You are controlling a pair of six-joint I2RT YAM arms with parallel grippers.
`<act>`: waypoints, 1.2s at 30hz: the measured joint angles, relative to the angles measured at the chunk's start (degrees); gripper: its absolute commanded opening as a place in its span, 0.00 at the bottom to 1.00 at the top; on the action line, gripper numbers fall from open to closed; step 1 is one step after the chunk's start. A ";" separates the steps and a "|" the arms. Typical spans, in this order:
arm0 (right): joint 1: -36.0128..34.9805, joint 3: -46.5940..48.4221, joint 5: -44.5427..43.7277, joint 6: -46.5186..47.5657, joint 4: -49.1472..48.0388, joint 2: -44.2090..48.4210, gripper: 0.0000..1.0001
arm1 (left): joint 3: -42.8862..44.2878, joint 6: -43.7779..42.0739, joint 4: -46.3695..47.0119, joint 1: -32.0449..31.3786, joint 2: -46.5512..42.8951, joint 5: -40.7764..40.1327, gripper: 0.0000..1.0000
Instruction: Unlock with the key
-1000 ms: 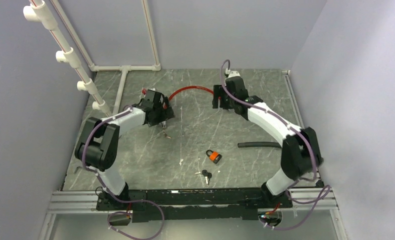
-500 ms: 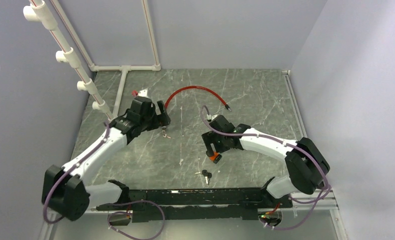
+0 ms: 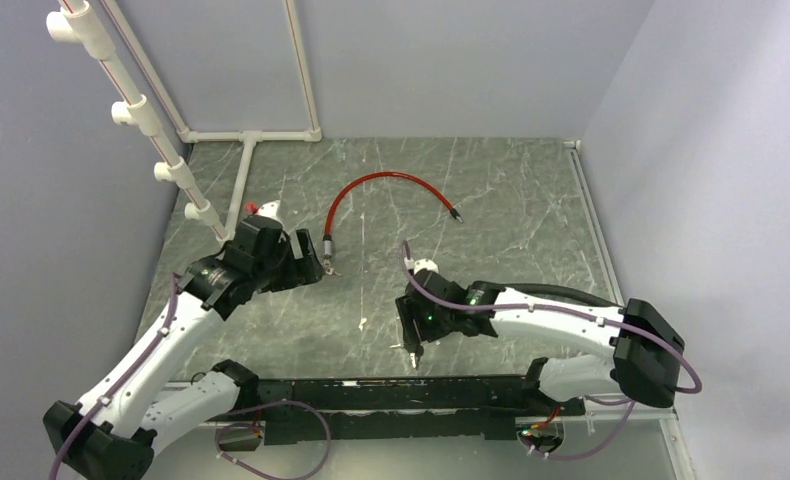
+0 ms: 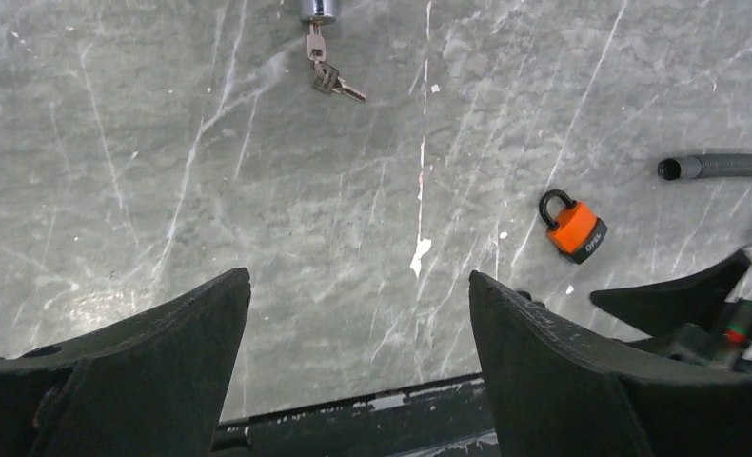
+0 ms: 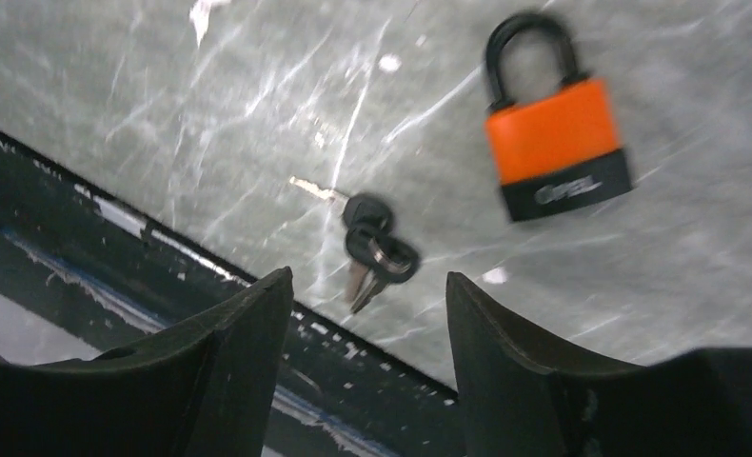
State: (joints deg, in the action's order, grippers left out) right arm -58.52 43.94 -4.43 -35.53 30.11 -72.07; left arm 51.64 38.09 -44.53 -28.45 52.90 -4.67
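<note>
An orange and black padlock [image 5: 555, 143] with a shut black shackle lies flat on the grey marble table; the left wrist view also shows the padlock [image 4: 572, 226]. A small bunch of keys [image 5: 372, 238] with black heads lies just beyond my right gripper [image 5: 367, 278], which is open and low over the table's near edge with nothing between its fingers. From above, the right gripper [image 3: 412, 348] and its wrist hide the padlock. My left gripper [image 3: 309, 262] hovers open and empty at the left; in its own view the left gripper [image 4: 358, 281] looks down on the table.
A red cable lock [image 3: 386, 178] arcs across the far table, a second set of keys [image 4: 329, 76] hanging in its near end. A black hose [image 4: 724, 167] lies at the right. White pipes [image 3: 131, 110] stand along the left wall. The black rail [image 3: 391, 385] borders the near edge.
My right arm swung from the far end of the red cable down to the near edge, over the padlock and keys. My left arm drew back from the cable's near end.
</note>
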 measured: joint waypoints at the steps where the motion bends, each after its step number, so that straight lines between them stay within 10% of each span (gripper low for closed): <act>1: -1.66 -0.42 -0.02 -1.60 -0.11 -0.28 0.60 | 0.68 -0.15 -1.20 -0.02 -0.39 0.20 0.89; 14: -10.62 -0.79 -7.19 -11.67 -0.20 -11.34 0.54 | 1.86 -2.12 -5.57 -0.04 -9.03 -0.20 0.87; 24: -11.21 0.46 -11.41 -10.45 -3.30 -13.94 0.00 | 1.86 -2.49 -5.97 -0.04 -8.07 -0.17 0.86; 36: -11.15 1.09 -12.70 -4.22 -6.29 -3.06 0.00 | -0.57 -2.89 -1.36 -0.04 -6.32 7.72 0.66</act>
State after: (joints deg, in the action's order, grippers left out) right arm -69.67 45.04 -17.12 -39.75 23.81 -75.13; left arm 51.07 35.20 -45.89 -28.49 46.59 3.05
